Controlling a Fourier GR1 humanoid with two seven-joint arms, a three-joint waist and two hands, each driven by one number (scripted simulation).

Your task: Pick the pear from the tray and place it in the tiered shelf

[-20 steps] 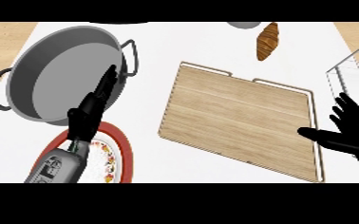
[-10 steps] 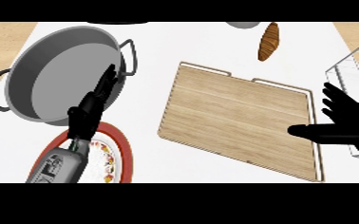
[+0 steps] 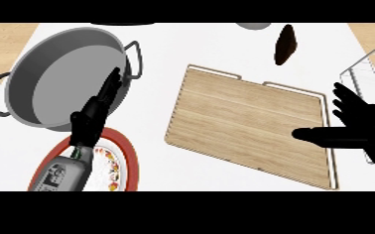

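White counter holds one wooden tray (image 3: 249, 129), one pan (image 3: 62, 74), one plate (image 3: 121, 161); both hands released.

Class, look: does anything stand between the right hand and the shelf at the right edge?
Nothing visible does. The right hand is open just below the shelf, at the right edge of the tray. No pear shows anywhere.

black robot hand (image 3: 93, 114), grey forearm (image 3: 62, 171)

surface: white flat counter top (image 3: 219, 44) fills most of frame | corners: light brown wooden strips at upper left (image 3: 16, 32) and upper right (image 3: 362, 32) | light: even, soft shadows
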